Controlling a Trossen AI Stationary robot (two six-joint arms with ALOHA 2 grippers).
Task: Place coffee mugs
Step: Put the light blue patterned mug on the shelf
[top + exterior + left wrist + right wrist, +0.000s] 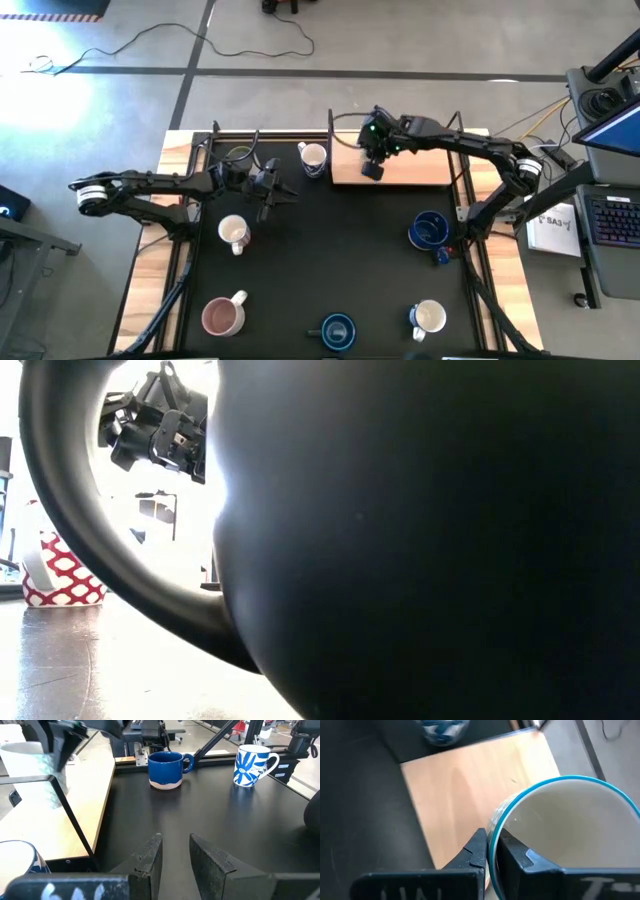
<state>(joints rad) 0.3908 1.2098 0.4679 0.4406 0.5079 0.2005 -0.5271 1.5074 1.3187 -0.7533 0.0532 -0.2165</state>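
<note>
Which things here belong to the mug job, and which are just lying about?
Job:
- right gripper, shut on teal-rimmed mug
- wooden board
- mugs on mat: patterned, white, pink, blue

Lying about:
- keyboard
- floor cables

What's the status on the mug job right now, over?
Right gripper shut on teal-rimmed mug's rim, over wooden board. Left gripper open, empty, above the mat. Nothing in the way.

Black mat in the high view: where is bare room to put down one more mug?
The mat's middle is bare, between the white mug and the dark blue mug. The near edge is crowded: pink mug, blue mug, white-and-blue mug.
</note>
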